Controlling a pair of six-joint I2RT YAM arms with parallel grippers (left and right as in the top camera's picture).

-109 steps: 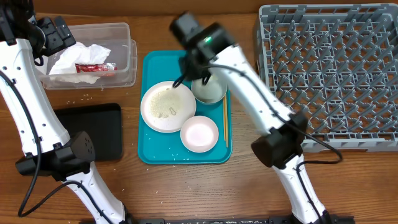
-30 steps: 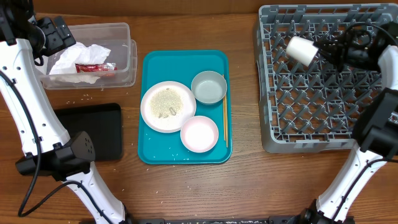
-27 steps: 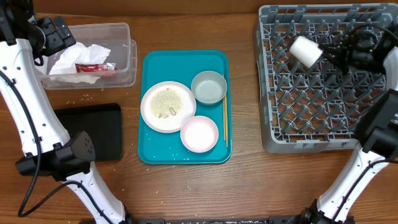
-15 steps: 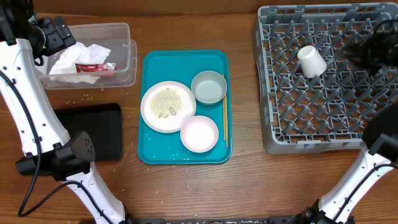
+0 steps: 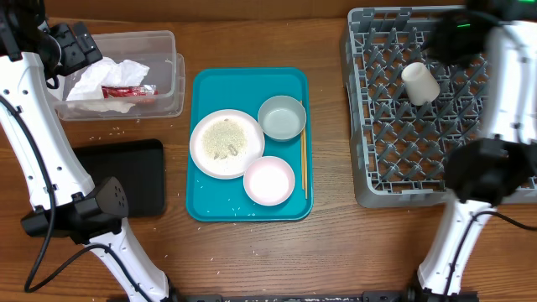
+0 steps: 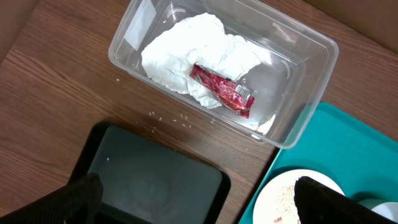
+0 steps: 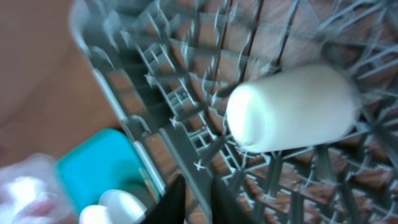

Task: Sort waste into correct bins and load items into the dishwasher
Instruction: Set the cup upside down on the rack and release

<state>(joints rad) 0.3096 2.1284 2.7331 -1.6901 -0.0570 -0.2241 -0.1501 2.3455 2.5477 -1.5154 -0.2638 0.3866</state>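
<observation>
Right wrist view motion-blurred: dish rack [image 7: 186, 112] pegs smeared, white cup [image 7: 292, 115] ahead of right gripper [image 7: 198, 202] soft-edged; its finger gap unreadable. Left gripper [image 6: 208, 199] fingertips cut by bottom edge; plate [image 6: 277, 199] beside its right fingertip cropped.

The small white cup [image 5: 419, 82] is laid among the pegs of the large grey plastic dish rack [image 5: 394, 159], right. On the teal serving tray [image 5: 210, 201], centre, two white round plates [image 5: 226, 143], a grey bowl [image 5: 281, 117] and wooden chopsticks [image 5: 303, 168] are set. Left, crumpled white napkin [image 5: 117, 75] and red wrapper [image 5: 127, 91] are held in the clear plastic tub [image 5: 164, 42], flat black tray [image 5: 126, 176] before it.
</observation>
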